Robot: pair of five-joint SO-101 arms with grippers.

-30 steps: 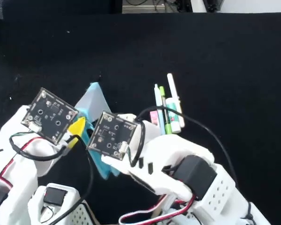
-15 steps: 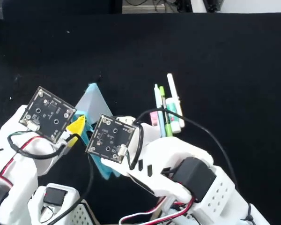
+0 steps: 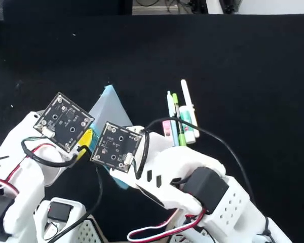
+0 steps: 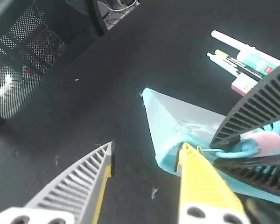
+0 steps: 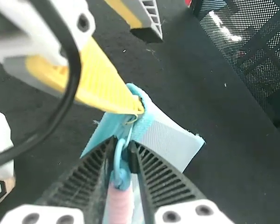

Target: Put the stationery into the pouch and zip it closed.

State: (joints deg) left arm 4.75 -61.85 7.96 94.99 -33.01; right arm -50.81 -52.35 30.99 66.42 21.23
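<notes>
Right claw (image 5: 121,145) clamped on the zip pull (image 5: 117,164) of the pouch (image 5: 165,140), blue loop pinched between my black fingers. Left claw (image 4: 147,151) open: yellow finger (image 4: 200,182) tip touching the pouch's zip end, the other finger apart from it over the black table (image 3: 233,61). Pouch sits toward the table's front edge, left of centre. Stationery (image 3: 180,119) (pens, pink eraser) lies bunched near the table's middle, outside the pouch.
</notes>
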